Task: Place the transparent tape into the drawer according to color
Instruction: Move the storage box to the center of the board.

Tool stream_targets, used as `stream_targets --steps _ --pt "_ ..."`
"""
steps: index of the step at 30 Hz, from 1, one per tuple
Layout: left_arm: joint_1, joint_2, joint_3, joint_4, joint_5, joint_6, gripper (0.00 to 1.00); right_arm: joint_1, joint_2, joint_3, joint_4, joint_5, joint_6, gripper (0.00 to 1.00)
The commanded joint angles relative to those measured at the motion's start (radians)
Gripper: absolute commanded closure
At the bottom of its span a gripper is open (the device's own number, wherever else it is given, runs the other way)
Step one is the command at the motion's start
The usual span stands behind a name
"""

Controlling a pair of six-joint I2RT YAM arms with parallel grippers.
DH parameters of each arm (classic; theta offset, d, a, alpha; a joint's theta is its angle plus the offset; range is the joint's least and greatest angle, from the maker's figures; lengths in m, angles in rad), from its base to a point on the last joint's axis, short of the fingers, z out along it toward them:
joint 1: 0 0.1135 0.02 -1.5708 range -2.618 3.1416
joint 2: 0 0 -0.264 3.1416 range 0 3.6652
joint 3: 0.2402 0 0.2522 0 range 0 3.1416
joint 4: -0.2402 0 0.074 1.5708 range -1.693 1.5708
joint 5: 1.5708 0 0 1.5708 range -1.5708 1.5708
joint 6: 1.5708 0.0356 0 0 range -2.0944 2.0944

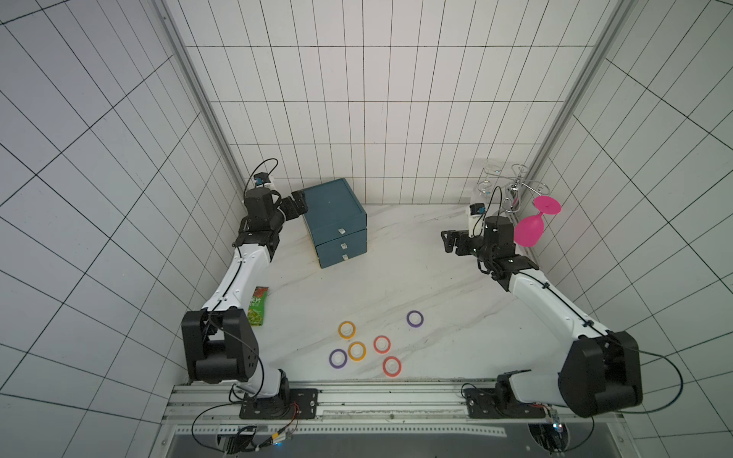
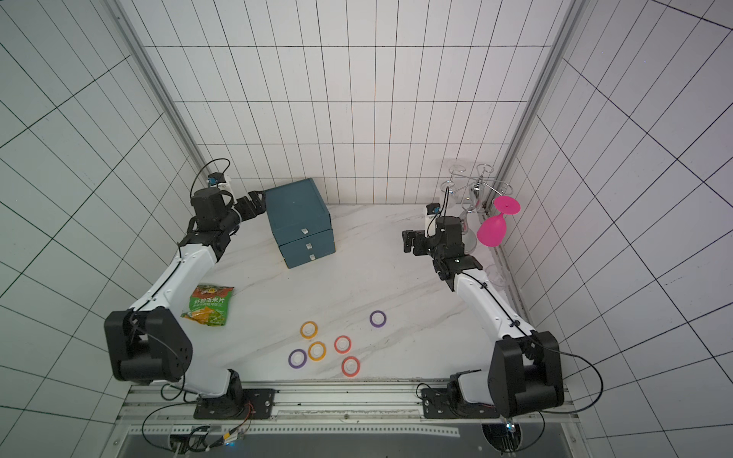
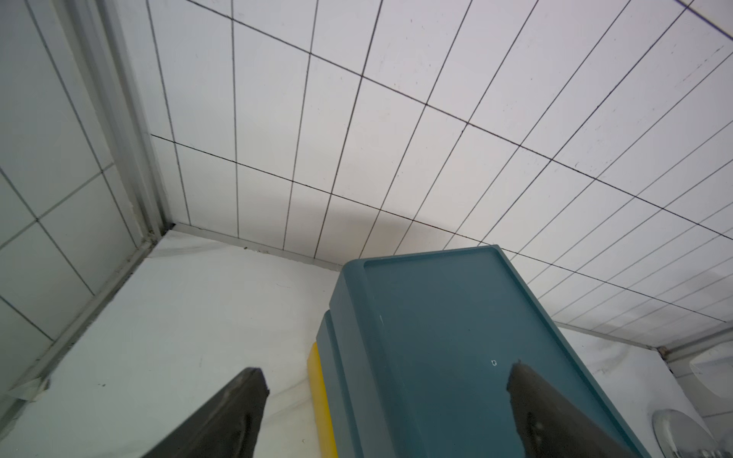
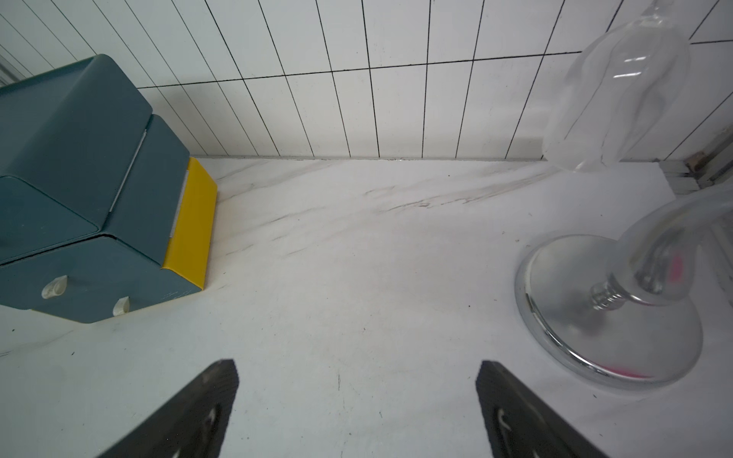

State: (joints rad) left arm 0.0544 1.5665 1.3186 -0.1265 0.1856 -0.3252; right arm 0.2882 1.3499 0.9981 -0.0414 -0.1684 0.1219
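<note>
Black-fingered, the left end effector stands spread wide and holds nothing, hovering at the top edge of the drawer; in its wrist view one finger lies over the teal lid. Whether it touches, I cannot tell. The right end effector is also spread wide and empty, well apart from the cabinet, above bare tabletop.

The cabinet has three stacked drawers, all closed, and three pale pull tabs, with one yellow strip along its base. The pictures show no writing on it.

Six tape rolls lie flat near the front edge, none in a drawer: two orange-yellow tape rolls, two red tape rolls and two purple tape rolls, the second purple one off alone to the right.

One green snack bag lies by the left arm, printed with Chinese characters, 玉米片 among them. One pink goblet hangs on a chrome rack.
</note>
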Motion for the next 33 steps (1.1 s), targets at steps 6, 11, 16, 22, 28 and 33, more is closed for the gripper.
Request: stream_targets --steps 6,11,16,22,28,33 --pt "0.004 0.130 0.122 -0.159 0.160 -0.021 0.07 0.006 -0.013 0.068 -0.080 -0.057 -0.008 0.01" --pt "-0.032 0.181 0.156 -0.187 0.181 -0.001 0.15 0.006 -0.008 0.068 -0.091 -0.057 -0.014 0.01" --pt "-0.087 0.204 0.165 -0.211 0.180 0.040 0.17 0.005 -0.002 0.065 -0.096 -0.066 -0.015 0.01" --pt "-0.148 0.247 0.207 -0.248 0.175 0.092 0.20 0.005 0.018 0.072 -0.104 -0.085 -0.015 0.01" --pt "-0.212 0.304 0.276 -0.263 0.158 0.127 0.20 0.005 0.040 0.085 -0.106 -0.128 -0.008 0.01" --pt "-0.253 0.353 0.341 -0.268 0.163 0.130 0.20 0.024 0.072 0.103 -0.103 -0.182 0.005 0.01"
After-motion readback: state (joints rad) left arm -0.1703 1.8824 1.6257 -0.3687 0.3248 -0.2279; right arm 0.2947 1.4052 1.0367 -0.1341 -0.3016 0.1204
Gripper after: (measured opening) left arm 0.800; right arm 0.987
